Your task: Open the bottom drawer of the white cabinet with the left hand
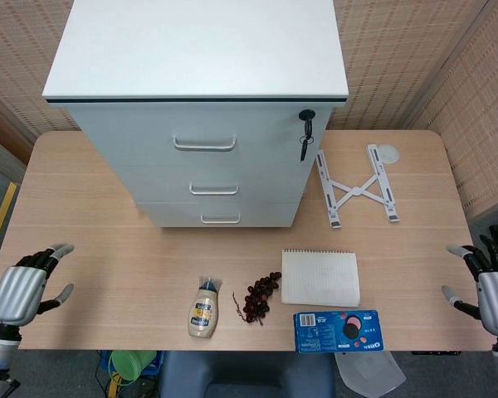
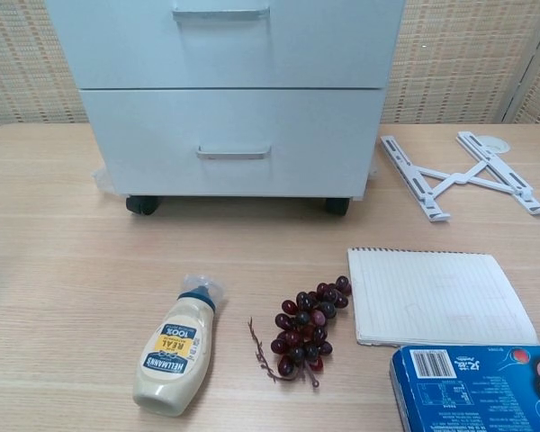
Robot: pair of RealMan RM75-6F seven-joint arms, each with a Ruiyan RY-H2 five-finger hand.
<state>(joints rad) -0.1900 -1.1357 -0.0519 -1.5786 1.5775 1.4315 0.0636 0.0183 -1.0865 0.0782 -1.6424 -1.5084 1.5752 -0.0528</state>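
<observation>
Matt white cabinet (image 1: 196, 50), metal handles, on wood-grain table (image 1: 108, 249).

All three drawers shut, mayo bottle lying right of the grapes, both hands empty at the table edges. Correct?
Not quite: the chest view shows the mayonnaise bottle lying left of the grapes, not right. The drawers are shut, including the bottom drawer, and the left hand and right hand are empty.

Wooden table (image 1: 91, 207) under cabinet (image 1: 207, 157), mayonnaise bottle (image 2: 175, 345), grapes (image 2: 304, 334), notebook (image 2: 436, 294).
</observation>
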